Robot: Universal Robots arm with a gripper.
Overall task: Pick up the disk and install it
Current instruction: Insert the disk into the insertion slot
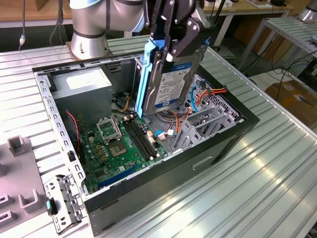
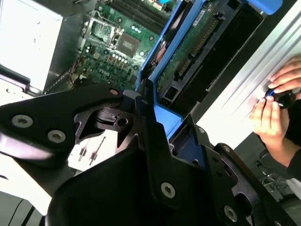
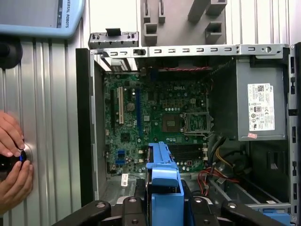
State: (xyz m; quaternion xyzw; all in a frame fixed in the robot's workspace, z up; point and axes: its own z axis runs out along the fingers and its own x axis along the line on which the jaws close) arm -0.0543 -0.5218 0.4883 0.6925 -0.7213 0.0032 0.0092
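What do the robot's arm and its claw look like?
The robot arm is a fat, rounded silver-grey tube with smooth joints. Its gripper is black, built from flat, angular links dotted with round silver screws.

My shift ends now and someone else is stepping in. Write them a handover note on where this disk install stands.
Gripper: shut on the disk, clamping its upper end.
Disk: held on edge, tilted, above the open computer case. Its lower end is over the area between the motherboard and the grey drive cage.
Done: disk picked up.
Left: disk not yet seated in the case.
Note: a person's hands are on the table beside the case.
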